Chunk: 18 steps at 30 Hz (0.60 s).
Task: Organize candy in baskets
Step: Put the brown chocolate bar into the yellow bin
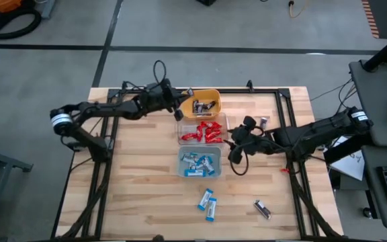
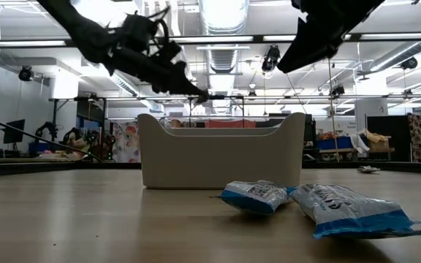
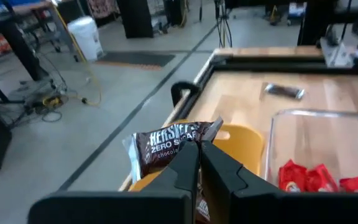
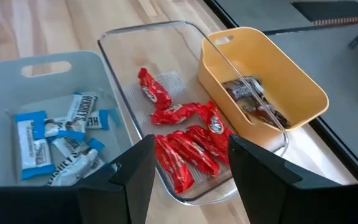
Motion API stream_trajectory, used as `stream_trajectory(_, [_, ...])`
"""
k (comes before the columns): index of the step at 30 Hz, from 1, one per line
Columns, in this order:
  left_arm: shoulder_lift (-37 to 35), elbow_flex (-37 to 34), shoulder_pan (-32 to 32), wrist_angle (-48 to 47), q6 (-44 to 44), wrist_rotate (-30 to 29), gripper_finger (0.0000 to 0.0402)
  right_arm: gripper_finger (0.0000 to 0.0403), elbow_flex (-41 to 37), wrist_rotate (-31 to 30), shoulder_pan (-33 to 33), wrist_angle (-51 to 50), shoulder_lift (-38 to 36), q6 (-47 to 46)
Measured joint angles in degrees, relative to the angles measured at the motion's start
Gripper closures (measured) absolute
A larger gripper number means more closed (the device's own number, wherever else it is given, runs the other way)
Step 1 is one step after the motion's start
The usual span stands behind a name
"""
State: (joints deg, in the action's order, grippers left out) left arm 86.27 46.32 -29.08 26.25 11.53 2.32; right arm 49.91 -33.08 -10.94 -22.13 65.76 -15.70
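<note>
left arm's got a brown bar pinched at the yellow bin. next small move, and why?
Probably ease the left tool further in over the yellow bin, then open it. It is shut on a brown bar at the bin's edge, and that bin already holds the brown bars. The right tool waits open over the clear bin.

Both arms are dark, nearly black, built of slim tubular links joined by bulkier rounded joints. The left arm carries a pale silver-white ring at its elbow joint by the worktop's left edge; the right arm has a similar light band at its elbow at the right edge. Thin black cables loop loosely along each arm's forward links. The fingers are matte black, flat-sided, angular plastic blades with bevelled edges.
</note>
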Motion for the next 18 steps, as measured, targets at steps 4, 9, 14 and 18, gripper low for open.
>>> stream_trajectory(4, [5.06, 2.47, -0.09, -1.40, -0.27, -0.03, 0.0401, 0.0211, -0.48, 0.00, 0.22, -0.15, 0.02, -0.49])
stream_trajectory(9, [7.86, 4.12, -0.24, -2.77, -1.38, -0.10, 0.0401, 0.0211, -0.52, 0.19, 0.22, -0.84, 0.02, -2.26])
stream_trajectory(14, [8.57, 4.66, -0.29, -3.95, -2.48, -0.10, 0.0401, 0.0211, -0.52, 0.46, 0.22, -1.40, 0.02, -2.31])
stream_trajectory(18, [8.57, 4.66, -0.29, -5.48, -4.68, -0.04, 0.0391, 0.0211, -0.52, 0.48, 0.22, -1.45, 0.03, -2.30])
